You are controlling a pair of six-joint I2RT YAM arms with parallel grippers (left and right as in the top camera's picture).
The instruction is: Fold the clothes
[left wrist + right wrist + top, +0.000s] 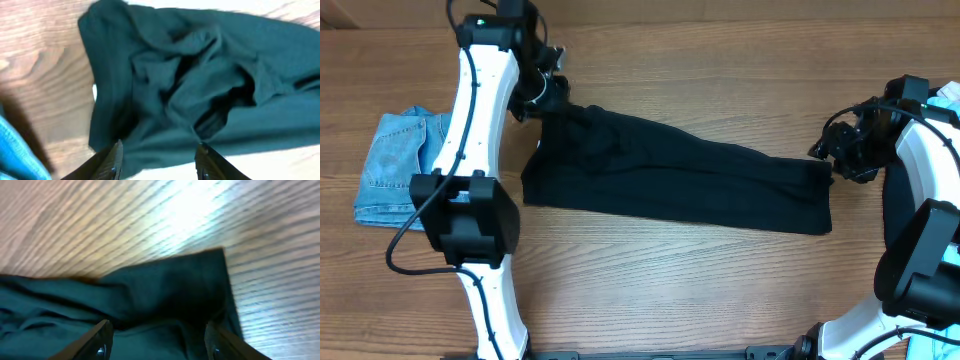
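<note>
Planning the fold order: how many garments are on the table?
2 sure: black garment mid-table; blue garment at left, under the left arm. Dark cloth by the right arm may be a third.

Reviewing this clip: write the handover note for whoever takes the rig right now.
Left gripper: open, above the black garment's bunched left end.
Right gripper: open, over its right end.
The garment lies as a long band across the table; a blue garment lies at far left.
Done: one lengthwise fold, it seems. Left: smooth the bunched end, fold the band shorter.
</note>
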